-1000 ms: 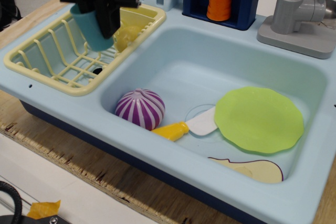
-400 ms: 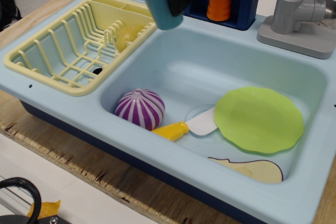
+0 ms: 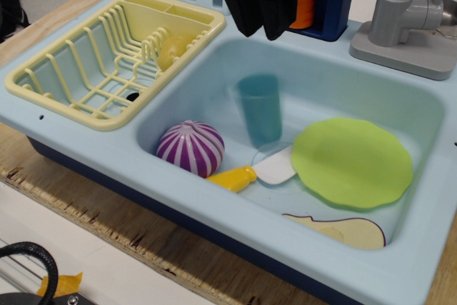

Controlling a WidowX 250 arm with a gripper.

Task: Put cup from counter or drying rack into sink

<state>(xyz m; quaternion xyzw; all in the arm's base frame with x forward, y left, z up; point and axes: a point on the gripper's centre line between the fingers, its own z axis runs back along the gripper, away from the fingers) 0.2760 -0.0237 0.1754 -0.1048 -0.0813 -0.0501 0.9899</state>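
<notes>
In this single view, the cup [image 3: 259, 108] is no longer between my fingers: it sits blurred inside the sink [image 3: 214, 69], mouth up, between the purple striped ball [image 3: 191, 148] on its left and the green plate [image 3: 351, 163] on its right, just far of the white and yellow spatula [image 3: 258, 170]. The smear on its outline makes me think it is dropping or only now landing, though I cannot be sure it has settled on the basin floor. My gripper [image 3: 258, 30] hangs above the far edge of the sink with its two dark fingers [image 3: 244, 5] spread apart and pinching nothing, partly hiding the orange cone [image 3: 305, 6] behind it. That means the release is made, and I judge the task all but done; what remains is for the cup to come to rest upright or on its side without bouncing against the ball or the plate. Against the picture from less than half a second back, the difference is plain: there I gripped the cup high over the far left corner of the basin, close to the drying rack [image 3: 107, 69], and now it is free and low in the basin. A second ago I was further left, carrying it over the rack itself. The ball, spatula, plate and the pale flat piece [image 3: 343, 232] at the near right have not shifted, and the grey faucet [image 3: 407, 19] stands as before.
</notes>
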